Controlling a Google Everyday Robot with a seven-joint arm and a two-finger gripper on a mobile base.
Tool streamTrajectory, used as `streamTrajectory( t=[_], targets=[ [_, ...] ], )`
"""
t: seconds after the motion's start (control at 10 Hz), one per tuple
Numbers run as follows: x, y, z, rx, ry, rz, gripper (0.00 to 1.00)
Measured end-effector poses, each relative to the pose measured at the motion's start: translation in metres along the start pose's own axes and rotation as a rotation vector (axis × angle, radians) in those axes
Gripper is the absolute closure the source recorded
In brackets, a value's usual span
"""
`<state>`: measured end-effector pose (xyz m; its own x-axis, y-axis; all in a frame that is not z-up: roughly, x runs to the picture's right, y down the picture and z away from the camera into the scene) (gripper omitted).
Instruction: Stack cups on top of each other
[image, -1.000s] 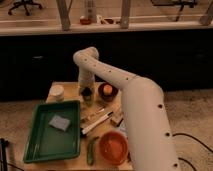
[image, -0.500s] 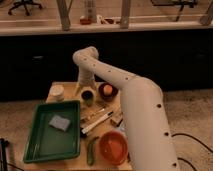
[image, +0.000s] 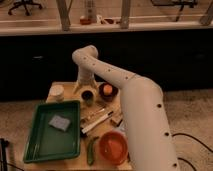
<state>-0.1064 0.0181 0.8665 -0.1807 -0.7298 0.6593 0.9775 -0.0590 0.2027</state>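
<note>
The dark brown-black cup (image: 87, 95) stands on the wooden table (image: 67, 97) near its back edge. My gripper (image: 85, 90) reaches down from the white arm right above this cup. Its fingers are spread open to either side of the cup's rim and hold nothing. The pale cup (image: 56, 92) stands on its own at the table's back left corner, a short way left of the gripper.
A dark round bowl with an orange fruit (image: 107, 91) sits just right of the dark cup. A green tray (image: 37, 145) holding a grey sponge (image: 59, 122) fills the left side. An orange bowl (image: 113, 147), a green vegetable (image: 92, 150) and some wrapped bars (image: 96, 118) lie in front.
</note>
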Motion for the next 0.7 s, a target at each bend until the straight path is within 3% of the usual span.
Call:
streamTrajectory(
  t=[0.7],
  targets=[
    [0.002,-0.002,-0.015,-0.003,0.04,-0.019,0.2]
  ],
)
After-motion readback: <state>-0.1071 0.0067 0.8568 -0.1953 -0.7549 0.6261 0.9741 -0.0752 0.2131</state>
